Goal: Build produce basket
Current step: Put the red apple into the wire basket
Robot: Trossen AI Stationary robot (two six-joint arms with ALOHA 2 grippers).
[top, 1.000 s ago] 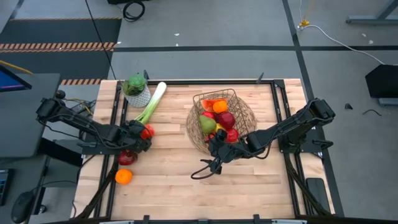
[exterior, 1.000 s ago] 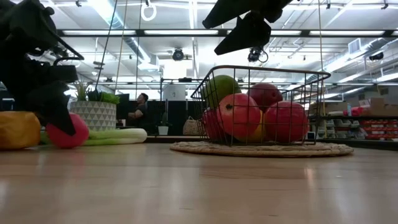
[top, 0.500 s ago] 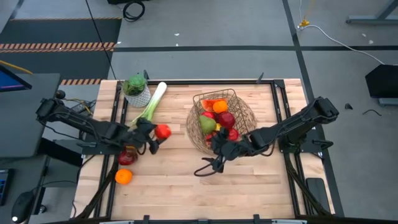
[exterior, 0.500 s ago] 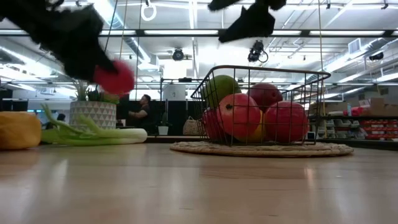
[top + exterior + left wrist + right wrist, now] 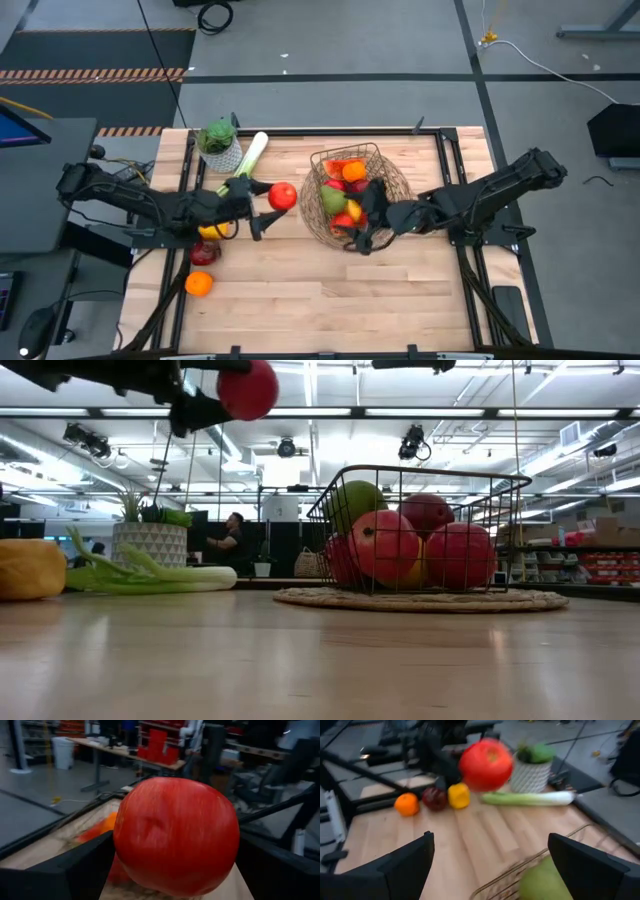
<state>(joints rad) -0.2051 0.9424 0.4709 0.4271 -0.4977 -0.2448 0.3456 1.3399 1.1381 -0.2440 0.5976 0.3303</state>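
The basket (image 5: 357,195) sits at the centre right of the high view and already holds a good share of the produce: a green pear (image 5: 333,199), an orange (image 5: 354,171) and several red apples (image 5: 386,547) piled inside. The job looks a bit over half done.

The left gripper (image 5: 262,208) is lifted above the table just left of the basket, and the red apple (image 5: 282,195) sits between its widely spread fingers; in the left wrist view the apple (image 5: 176,836) fills the gap between the two dark fingers (image 5: 75,872). The right gripper (image 5: 366,222) hangs over the basket's lower edge, fingers wide apart and empty.

Still out on the table at the left of the high view are the leek (image 5: 243,162), a yellow pepper or lemon (image 5: 211,231), a dark red fruit (image 5: 203,252) and a second orange (image 5: 199,284).

A potted plant (image 5: 219,143) stands beside the leek in the upper left of the table and is not part of the load. The likely obstacle is the right arm itself, hanging over the basket just where the apple should go.
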